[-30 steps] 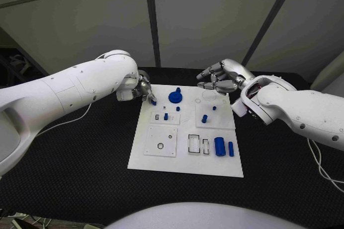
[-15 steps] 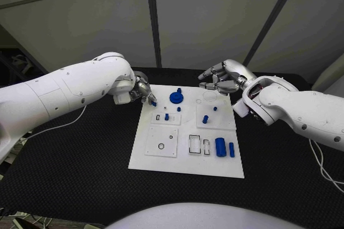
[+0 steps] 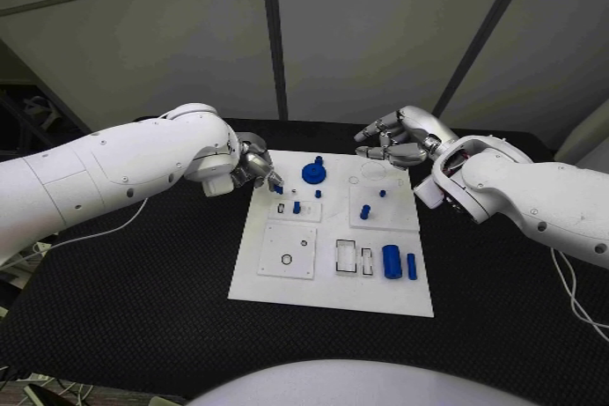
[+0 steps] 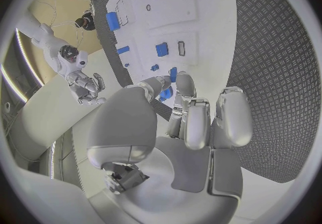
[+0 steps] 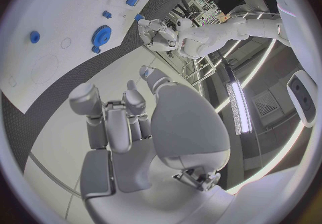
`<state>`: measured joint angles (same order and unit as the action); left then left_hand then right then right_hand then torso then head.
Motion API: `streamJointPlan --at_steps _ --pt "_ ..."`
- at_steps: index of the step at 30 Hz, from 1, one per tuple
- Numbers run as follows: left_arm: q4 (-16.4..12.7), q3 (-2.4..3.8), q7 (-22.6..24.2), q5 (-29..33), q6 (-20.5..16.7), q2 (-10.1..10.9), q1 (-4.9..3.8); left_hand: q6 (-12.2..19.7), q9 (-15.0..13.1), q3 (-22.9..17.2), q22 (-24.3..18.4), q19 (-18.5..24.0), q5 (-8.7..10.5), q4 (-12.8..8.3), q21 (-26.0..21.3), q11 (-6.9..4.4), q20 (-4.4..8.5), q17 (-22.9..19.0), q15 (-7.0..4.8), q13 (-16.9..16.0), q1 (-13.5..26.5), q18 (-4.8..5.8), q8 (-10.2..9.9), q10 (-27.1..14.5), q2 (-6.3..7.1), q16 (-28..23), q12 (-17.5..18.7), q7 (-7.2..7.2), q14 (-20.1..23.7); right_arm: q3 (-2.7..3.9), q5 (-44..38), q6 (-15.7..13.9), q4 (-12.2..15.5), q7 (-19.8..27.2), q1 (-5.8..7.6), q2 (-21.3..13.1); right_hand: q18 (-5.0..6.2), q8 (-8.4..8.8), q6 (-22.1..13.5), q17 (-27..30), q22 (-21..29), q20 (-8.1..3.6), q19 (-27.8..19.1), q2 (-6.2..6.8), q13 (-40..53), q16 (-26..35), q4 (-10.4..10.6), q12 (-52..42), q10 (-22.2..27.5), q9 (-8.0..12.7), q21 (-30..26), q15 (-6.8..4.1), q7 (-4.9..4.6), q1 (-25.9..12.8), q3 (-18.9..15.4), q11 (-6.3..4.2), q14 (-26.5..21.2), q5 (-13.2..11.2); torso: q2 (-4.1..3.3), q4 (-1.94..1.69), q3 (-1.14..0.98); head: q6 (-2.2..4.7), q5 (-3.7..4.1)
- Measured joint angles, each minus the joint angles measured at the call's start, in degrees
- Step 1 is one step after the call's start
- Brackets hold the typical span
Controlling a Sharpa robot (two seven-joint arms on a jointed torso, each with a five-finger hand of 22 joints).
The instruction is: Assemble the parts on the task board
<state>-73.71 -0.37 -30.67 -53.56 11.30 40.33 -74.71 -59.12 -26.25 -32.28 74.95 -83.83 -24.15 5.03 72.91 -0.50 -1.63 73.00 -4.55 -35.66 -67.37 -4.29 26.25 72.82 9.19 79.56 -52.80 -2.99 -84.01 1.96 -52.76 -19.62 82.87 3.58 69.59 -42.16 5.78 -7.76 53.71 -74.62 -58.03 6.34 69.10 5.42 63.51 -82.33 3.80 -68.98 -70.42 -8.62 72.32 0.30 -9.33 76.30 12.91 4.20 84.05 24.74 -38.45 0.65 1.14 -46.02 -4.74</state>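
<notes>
Board (image 3: 333,287) slots hold blue parts (image 3: 391,262); left hand (image 3: 258,170) pinches one, right hand (image 3: 404,142) partly open, empty.

Left hand (image 3: 258,170) with small blue part (image 3: 275,188) edged slightly inward over task board (image 3: 333,278).

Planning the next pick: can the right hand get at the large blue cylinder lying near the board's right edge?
Probably yes. The large blue cylinder lies flat on the white task board on the right arm's side, with only a slimmer blue pin beside it and nothing above. The right hand holds nothing.
</notes>
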Motion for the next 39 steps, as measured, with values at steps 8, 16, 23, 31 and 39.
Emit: streamJointPlan --at_steps 8,16,23,31,39 --pt "-1.9 -0.17 0.0 -3.0 -1.0 0.5 0.67 -0.1 -0.2 0.0 0.0 0.0 -0.27 0.0 0.2 0.19 0.0 0.0 0.0 -0.3 0.2 0.0 0.2 0.2 0.15 0.0 -0.2 0.12 0.0 0.0 0.0 0.0 0.0 0.0 0.0 0.0 0.0 0.0 0.0 0.0 0.0 0.0 0.0 -0.14 -0.1 0.0 0.0 0.2 0.0 0.0 0.0 0.0 0.0 -0.1 0.0 0.0 0.0 0.0 -0.03 0.09 0.0 -0.03 -0.04" --pt "-3.1 -0.38 0.0 -5.7 -1.2 0.9 1.17 -0.2 -0.3 0.0 0.0 0.0 -0.67 0.0 0.5 0.08 0.0 0.0 0.04 -0.7 0.4 0.0 0.2 0.5 0.38 0.0 -0.4 0.2 0.0 0.0 0.0 0.0 -0.1 0.0 0.0 0.0 0.0 0.0 0.0 0.0 0.0 0.0 0.0 -0.24 -0.1 0.0 0.0 0.3 0.0 0.0 0.0 0.0 0.0 -0.2 0.0 0.0 0.0 0.0 -0.03 0.09 0.02 -0.14 -0.04" --pt "-3.8 -0.62 -0.1 -7.4 -0.7 1.0 1.45 -0.2 -0.3 0.0 0.0 0.0 -0.67 0.0 0.5 0.19 0.0 0.0 0.05 -0.9 0.5 0.0 0.4 0.6 0.53 0.0 -0.6 0.2 0.0 0.0 -0.1 0.0 -0.1 0.0 0.0 0.1 0.0 0.0 0.0 0.0 0.0 0.0 0.0 -0.24 -0.1 0.1 0.1 0.3 0.0 0.0 0.0 0.0 0.0 -0.2 0.1 0.0 0.0 0.0 -0.03 0.09 0.02 -0.2 0.06" --pt "-4.5 -0.71 -0.2 -8.5 0.2 1.4 1.64 -0.2 -0.5 -0.1 0.0 0.0 -1.11 -0.1 0.5 0.19 0.0 0.0 0.06 -1.1 0.8 0.0 0.5 0.6 0.79 0.0 -0.8 0.2 -0.1 0.0 -0.2 0.0 -0.2 0.0 -0.01 0.1 0.0 0.0 0.0 0.0 0.0 0.0 0.0 -0.24 -0.2 0.2 0.2 0.3 0.0 0.0 0.0 0.0 0.0 -0.2 0.2 0.0 0.0 0.0 -0.05 0.1 0.03 -0.32 0.07" --pt "-4.7 -0.74 -0.3 -8.9 0.6 1.3 1.7 -0.4 -0.5 -0.7 0.0 0.0 -1.11 -0.7 0.5 0.18 -0.01 0.0 -0.05 -1.2 1.0 0.0 0.5 0.6 0.98 0.0 -0.8 0.4 0.1 0.0 -0.3 0.1 -0.3 0.0 -0.01 0.2 0.0 0.0 0.0 0.0 0.0 0.0 0.0 -0.24 -0.2 0.2 0.2 0.3 0.0 0.0 0.0 0.0 0.0 -0.2 0.2 0.0 0.0 0.0 -0.04 0.1 0.01 -0.42 -0.03"
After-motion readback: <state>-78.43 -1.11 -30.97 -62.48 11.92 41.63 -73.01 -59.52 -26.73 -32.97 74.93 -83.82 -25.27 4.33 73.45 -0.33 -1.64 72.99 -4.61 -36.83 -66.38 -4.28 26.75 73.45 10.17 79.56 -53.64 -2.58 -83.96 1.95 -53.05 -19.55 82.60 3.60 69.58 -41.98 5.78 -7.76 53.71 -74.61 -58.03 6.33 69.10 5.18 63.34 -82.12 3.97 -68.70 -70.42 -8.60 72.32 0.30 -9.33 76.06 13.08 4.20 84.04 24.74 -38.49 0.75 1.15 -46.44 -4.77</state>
